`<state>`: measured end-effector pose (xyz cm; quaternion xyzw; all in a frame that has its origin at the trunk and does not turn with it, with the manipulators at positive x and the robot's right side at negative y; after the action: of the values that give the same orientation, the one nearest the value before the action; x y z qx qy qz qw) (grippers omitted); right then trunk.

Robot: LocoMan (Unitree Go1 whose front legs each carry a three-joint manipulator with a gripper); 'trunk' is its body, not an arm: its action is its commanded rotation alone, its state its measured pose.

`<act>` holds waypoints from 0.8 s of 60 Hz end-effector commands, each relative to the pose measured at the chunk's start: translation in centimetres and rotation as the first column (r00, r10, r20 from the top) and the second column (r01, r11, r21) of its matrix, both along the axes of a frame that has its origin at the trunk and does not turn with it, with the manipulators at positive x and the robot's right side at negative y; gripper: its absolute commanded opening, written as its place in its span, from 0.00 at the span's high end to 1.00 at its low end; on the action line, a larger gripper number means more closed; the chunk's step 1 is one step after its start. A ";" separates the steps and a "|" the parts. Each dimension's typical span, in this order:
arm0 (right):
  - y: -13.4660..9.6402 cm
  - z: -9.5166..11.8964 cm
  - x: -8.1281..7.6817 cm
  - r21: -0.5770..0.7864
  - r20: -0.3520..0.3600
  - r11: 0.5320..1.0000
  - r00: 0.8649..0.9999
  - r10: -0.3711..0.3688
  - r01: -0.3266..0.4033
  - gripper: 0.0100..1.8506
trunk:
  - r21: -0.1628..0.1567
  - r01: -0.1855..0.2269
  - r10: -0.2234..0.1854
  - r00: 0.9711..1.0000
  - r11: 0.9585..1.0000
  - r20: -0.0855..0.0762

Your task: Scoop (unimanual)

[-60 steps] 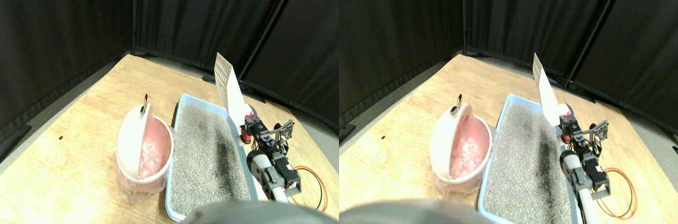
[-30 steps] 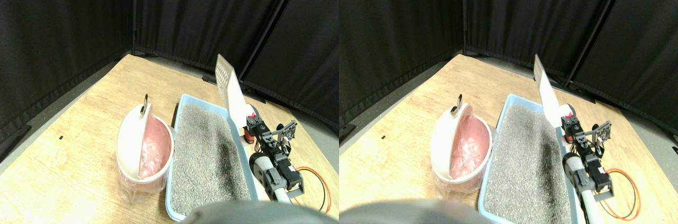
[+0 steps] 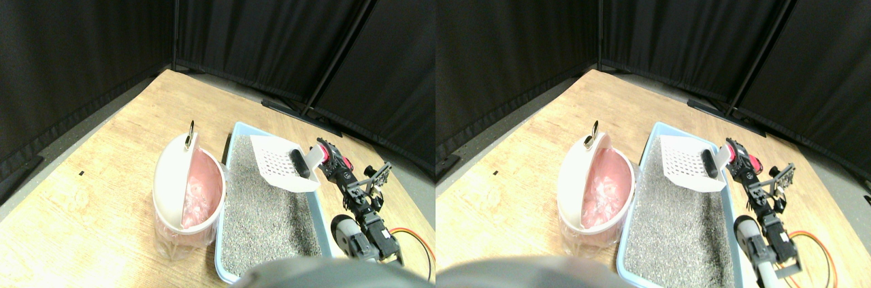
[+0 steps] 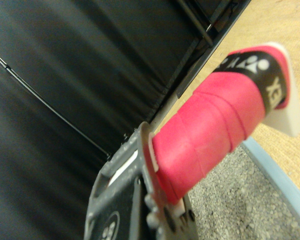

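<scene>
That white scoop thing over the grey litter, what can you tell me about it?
The scoop looks like white plastic, with a slotted, walled blade and a handle wrapped in pink tape with a black band near its free end. It lies roughly level above the grey litter in the blue tray, with a dark lump resting in it. The handle runs back to the robot's right gripper. A pink-lined bin stands beside the tray.

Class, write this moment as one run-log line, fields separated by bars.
task: scoop | right hand: grips red-wrapped scoop handle | white slotted scoop: above litter tray, carrying dark lump | pink bin: open, left of tray
</scene>
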<state>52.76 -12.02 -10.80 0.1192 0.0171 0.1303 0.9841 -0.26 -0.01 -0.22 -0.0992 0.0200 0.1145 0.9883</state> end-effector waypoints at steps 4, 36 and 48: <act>0.7 1.6 -0.5 -0.042 0.119 0.996 0.990 0.077 -0.073 0.98 | -0.012 -0.026 0.025 1.000 1.000 -0.017; 2.2 1.1 -1.4 -0.159 0.125 0.970 0.971 0.203 -0.183 0.98 | -0.033 -0.074 0.074 0.997 0.997 -0.017; 3.0 1.2 -1.4 -0.153 0.112 0.967 0.969 0.222 -0.204 0.98 | -0.047 -0.101 0.100 0.995 0.994 -0.011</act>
<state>51.68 -9.62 -10.92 0.0202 0.0118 0.2250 0.9741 -0.32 0.09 -0.13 -0.1202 0.0156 0.1516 0.9810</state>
